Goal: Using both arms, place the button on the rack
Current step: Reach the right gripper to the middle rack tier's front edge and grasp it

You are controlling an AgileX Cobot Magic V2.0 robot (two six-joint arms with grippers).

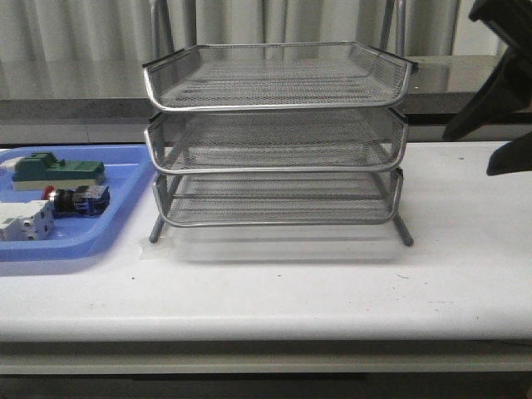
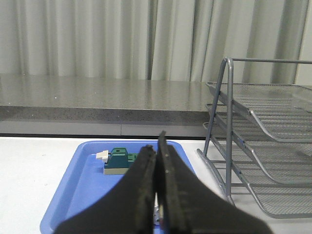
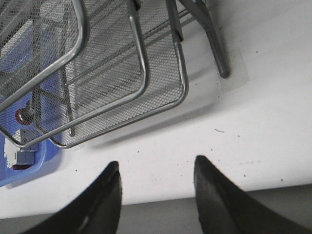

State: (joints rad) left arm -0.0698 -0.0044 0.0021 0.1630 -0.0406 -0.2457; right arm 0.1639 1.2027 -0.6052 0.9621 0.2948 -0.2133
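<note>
The button (image 1: 76,199), with a red head and a blue rear block, lies on its side in the blue tray (image 1: 116,224) at the left. Its red head shows through the mesh in the right wrist view (image 3: 20,116). The silver three-tier wire rack (image 1: 274,141) stands mid-table; it also shows in the left wrist view (image 2: 263,146) and the right wrist view (image 3: 122,73). My left gripper (image 2: 157,146) is shut and empty, above the tray's near part; it hides the button there. My right gripper (image 1: 467,155) is open and empty, raised to the right of the rack, and over the table's front edge in its wrist view (image 3: 156,168).
A green-and-beige block (image 1: 58,170) lies at the back of the tray and shows in the left wrist view (image 2: 119,161). A white breaker-like block (image 1: 25,223) lies at the tray's front left. A grey ledge and curtains run behind the white table (image 1: 332,283).
</note>
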